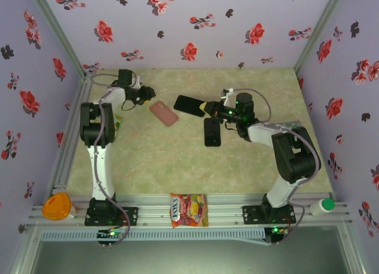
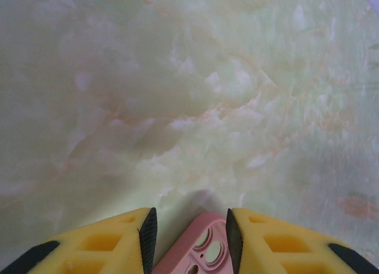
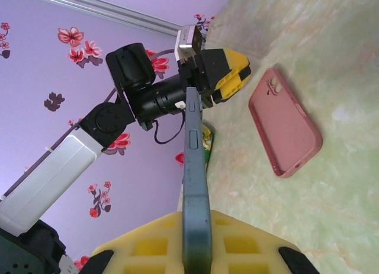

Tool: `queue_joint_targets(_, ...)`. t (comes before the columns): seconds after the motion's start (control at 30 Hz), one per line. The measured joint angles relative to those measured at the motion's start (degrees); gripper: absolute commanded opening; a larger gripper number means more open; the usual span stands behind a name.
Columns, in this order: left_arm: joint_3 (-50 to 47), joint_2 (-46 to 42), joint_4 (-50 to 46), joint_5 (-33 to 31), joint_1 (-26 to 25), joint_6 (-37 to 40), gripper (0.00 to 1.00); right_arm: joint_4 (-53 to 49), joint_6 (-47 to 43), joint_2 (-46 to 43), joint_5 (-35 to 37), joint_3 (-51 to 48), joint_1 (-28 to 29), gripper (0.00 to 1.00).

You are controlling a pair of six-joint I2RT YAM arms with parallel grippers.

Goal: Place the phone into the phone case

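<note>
The pink phone case [image 1: 164,113] lies flat on the table, open side up, left of centre. In the left wrist view its camera-hole end [image 2: 198,250] sits between my left gripper's [image 2: 190,226] parted jaws; both pads stand clear. From above, that left gripper [image 1: 145,96] is at the case's far-left end. My right gripper [image 1: 208,108] is shut on the dark phone [image 1: 189,105], held above the table right of the case. In the right wrist view the phone [image 3: 194,167] shows edge-on, pointing at my left gripper.
A second black phone-like slab [image 1: 212,132] lies flat under the right wrist. A green packet [image 1: 118,121] sits by the left arm. On the front rail are a snack packet [image 1: 189,210], an orange lid [image 1: 56,206] and a white bottle [image 1: 323,206].
</note>
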Motion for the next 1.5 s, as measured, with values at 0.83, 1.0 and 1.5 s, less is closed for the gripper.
queue_joint_targets(0.83, -11.1, -3.8, 8.4, -0.4, -3.2, 2.0, 0.4, 1.0, 1.4, 0.1, 0.1, -0.7, 0.0, 0.0)
queue_joint_targets(1.0, -16.9, -7.1, 11.3, -1.1, -4.9, 1.8, 0.4, 0.9, 1.2, -1.5, 0.1, -3.1, 0.0, 0.0)
queue_joint_targets(1.5, -32.1, -15.4, 21.6, -1.7, -11.1, -4.8, 0.4, -2.5, -1.8, -3.5, 0.1, -7.5, 0.0, 0.0)
